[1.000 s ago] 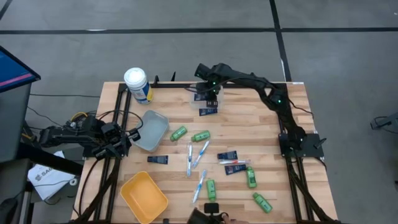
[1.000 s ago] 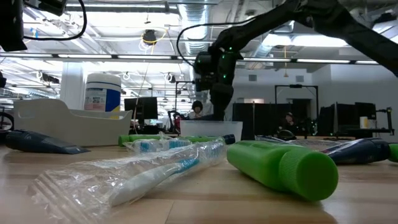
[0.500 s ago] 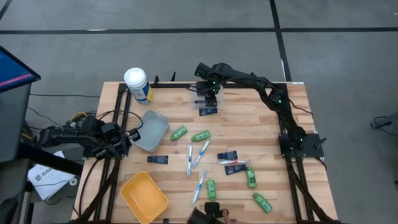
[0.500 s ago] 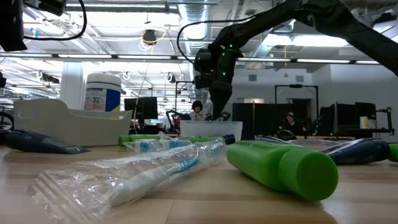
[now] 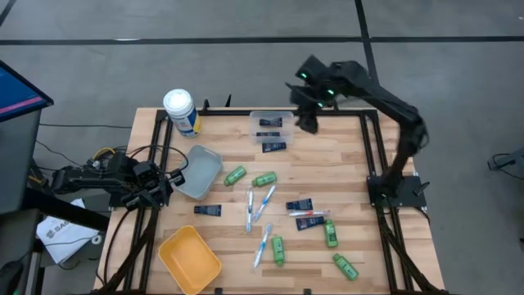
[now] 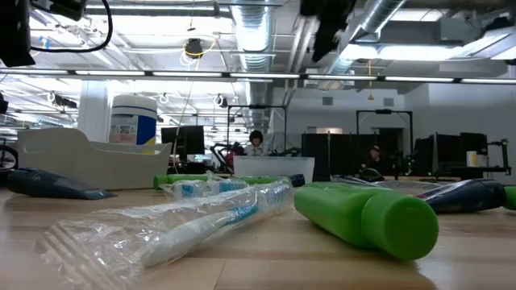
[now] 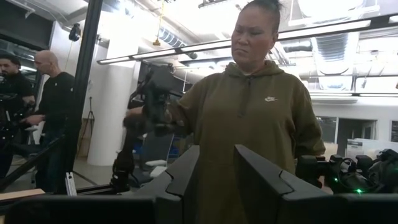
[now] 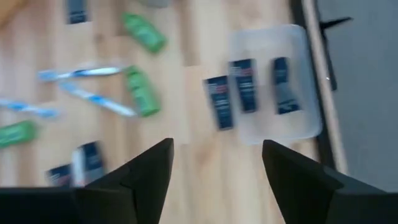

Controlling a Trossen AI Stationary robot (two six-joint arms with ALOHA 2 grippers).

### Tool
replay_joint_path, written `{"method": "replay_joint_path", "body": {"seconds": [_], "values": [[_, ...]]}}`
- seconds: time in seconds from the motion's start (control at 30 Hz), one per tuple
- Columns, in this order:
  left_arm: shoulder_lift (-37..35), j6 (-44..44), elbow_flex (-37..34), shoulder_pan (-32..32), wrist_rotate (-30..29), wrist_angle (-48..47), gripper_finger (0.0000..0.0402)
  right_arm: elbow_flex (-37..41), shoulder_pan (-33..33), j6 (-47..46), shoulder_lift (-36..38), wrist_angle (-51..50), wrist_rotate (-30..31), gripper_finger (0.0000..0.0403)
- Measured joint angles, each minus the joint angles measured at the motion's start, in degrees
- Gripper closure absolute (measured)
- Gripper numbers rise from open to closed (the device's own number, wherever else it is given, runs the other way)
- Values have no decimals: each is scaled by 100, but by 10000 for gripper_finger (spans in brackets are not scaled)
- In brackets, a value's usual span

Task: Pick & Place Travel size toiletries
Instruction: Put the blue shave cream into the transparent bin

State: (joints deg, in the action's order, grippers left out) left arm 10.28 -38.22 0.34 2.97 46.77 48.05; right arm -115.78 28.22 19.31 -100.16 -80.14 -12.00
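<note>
Right gripper (image 5: pixel 307 121) raised at upper right of the high view, just right of the clear bin (image 5: pixel 271 118), fingers spread wide, empty. Two navy tubes (image 5: pixel 271 123) in that bin, a third tube (image 5: pixel 274 147) just below it; green bottles (image 5: pixel 264 179), toothbrushes (image 5: pixel 262 204) and more tubes scattered mid-table. Left gripper (image 5: pixel 174 178) parked at left edge by the grey bin (image 5: pixel 199 172), fingers only narrowly apart.

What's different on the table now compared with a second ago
The right gripper has lifted up off the clear plastic bin at the table's far edge and swung toward the right, fingers open and empty. Two dark navy tubes lie in that bin, a third just outside it. The left gripper and everything else stayed put.
</note>
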Motion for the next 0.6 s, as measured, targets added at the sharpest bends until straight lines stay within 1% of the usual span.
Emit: {"method": "replay_joint_path", "body": {"seconds": [0.1, 0.2, 0.3, 0.43, 0.53, 0.6], "values": [[1, 0, -1, 1, -1, 0, 309, 621, -446, -302, 607, 91, -14, 180], [0, 0, 0, -1, -1, 0, 309, 1429, -988, -811, 1092, 505, 11, 189], [0, 0, 0, -1, -1, 0, 309, 2314, -1601, -1256, 1391, 1144, 342, 193], [1, 0, 0, 0, -1, 0, 309, 3361, -2275, -1479, 1463, 1828, 899, 189], [1, 0, 0, 0, 0, 1, 309, 3982, -2604, -1488, 1451, 2300, 1005, 183], [0, 0, 0, -1, -1, 0, 309, 4282, -2769, -1488, 1309, 2722, 1009, 180]]}}
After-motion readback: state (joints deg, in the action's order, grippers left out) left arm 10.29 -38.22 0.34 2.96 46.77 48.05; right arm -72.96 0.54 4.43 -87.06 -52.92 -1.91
